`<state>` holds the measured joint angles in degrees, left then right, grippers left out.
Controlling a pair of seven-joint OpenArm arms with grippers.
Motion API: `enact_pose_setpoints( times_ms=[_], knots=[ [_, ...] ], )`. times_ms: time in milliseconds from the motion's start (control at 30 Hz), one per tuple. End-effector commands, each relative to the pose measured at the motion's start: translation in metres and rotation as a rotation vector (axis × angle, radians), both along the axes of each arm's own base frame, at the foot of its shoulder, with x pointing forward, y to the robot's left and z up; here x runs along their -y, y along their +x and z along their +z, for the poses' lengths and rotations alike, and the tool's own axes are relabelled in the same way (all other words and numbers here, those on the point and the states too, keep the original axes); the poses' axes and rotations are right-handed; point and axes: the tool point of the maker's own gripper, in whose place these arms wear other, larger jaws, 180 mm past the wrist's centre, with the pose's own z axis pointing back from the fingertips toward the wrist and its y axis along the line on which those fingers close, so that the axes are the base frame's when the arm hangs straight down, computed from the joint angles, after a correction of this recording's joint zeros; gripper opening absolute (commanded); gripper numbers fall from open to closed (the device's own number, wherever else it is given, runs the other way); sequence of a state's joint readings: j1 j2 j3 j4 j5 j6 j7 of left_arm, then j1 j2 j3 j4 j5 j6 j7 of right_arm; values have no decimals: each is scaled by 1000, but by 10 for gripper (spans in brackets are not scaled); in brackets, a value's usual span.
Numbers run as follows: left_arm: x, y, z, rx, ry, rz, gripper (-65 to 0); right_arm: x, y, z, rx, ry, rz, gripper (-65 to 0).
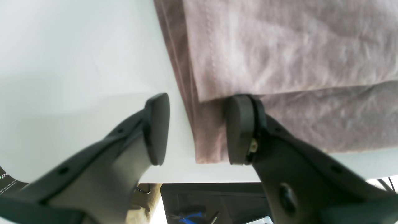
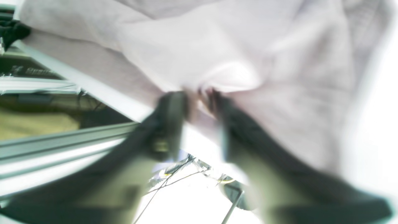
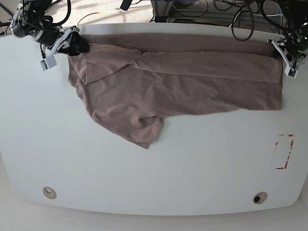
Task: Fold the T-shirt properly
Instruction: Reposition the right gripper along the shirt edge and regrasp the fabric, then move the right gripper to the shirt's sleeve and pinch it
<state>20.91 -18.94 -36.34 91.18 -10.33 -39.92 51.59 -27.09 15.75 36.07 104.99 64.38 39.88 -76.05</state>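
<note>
The mauve-pink T-shirt (image 3: 183, 82) lies across the far half of the white table (image 3: 144, 183), its far part folded over and one sleeve pointing toward the near side. My left gripper (image 1: 199, 130) is open at the shirt's end (image 1: 279, 46) near the table edge. It straddles the cloth's side hem, with one finger (image 1: 241, 129) against the folded top layer. In the base view the left gripper (image 3: 280, 50) is at the far right. My right gripper (image 2: 196, 105) is blurred, its fingers a little apart with bunched cloth (image 2: 217, 46) at the tips. In the base view the right gripper (image 3: 77, 45) is at the shirt's far left corner.
A red-and-white marker (image 3: 284, 151) is stuck on the table at the right. Two round holes (image 3: 48, 192) (image 3: 260, 198) sit near the front edge. Cables and frames (image 3: 202, 9) crowd the space behind the far edge.
</note>
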Motion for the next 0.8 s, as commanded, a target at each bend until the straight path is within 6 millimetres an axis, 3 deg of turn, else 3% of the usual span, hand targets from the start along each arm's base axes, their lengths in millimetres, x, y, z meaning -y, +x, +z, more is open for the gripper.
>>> enact_pose_setpoints(
  times_ms=[0, 100, 133, 200, 400, 567, 667, 767],
  knots=[
    [-8, 0, 5, -8, 28, -5, -372, 37, -2, 14, 38, -68, -86, -244],
    [-8, 2, 9, 3, 31, -9, -372, 54, -8, 19, 40, -97, -133, -94],
    [-7, 5, 12, 12, 36, -14, -372, 58, -10, 21, 41, -107, -142, -67],
    [-6, 15, 22, 46, 52, -27, -372, 57, -4, 29, 72, -120, -135, -78],
    [0, 42, 56, 111, 118, -57, -374, 7, 16, 37, 143, -49, -29, -170],
    [11, 64, 65, 180, 95, -44, -375, -42, 36, 36, 184, 68, 18, -309],
    [17, 79, 69, 213, 79, -48, -375, -49, 44, 29, 177, 84, 24, -398],
    [26, 77, 50, 179, 30, -41, -375, -42, 41, 5, 100, 44, 6, -468]
  ],
)
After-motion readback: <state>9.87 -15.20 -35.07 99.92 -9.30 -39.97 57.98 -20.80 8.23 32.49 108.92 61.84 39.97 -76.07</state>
